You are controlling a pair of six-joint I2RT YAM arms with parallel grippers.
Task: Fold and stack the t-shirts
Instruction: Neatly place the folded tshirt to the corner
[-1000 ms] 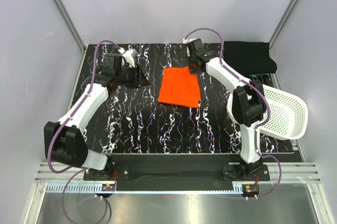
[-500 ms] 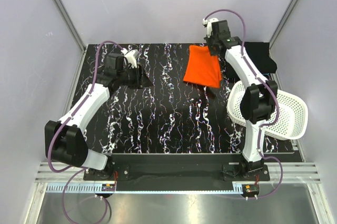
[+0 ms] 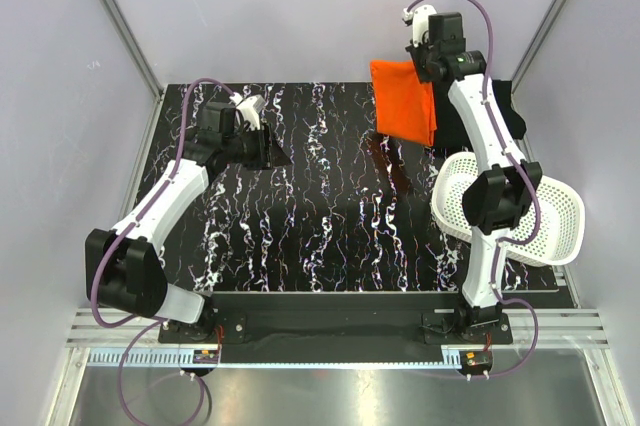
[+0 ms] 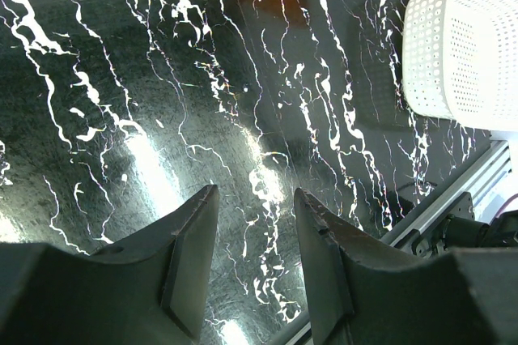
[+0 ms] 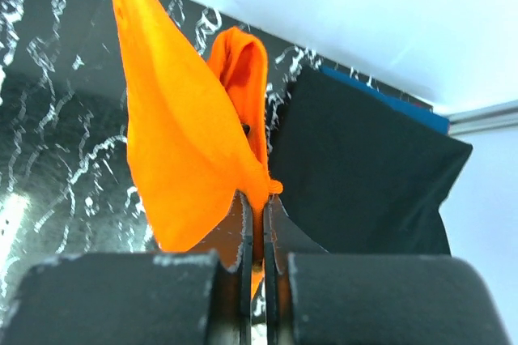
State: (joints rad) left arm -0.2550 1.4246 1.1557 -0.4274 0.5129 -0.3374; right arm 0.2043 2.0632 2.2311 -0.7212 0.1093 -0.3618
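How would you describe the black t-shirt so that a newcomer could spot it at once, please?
Take the marbled table and go to its far right corner, beyond the white basket. The black t-shirt lies flat there, beside the orange t-shirt hanging from the right gripper. It is the only dark, plain cloth lying down.
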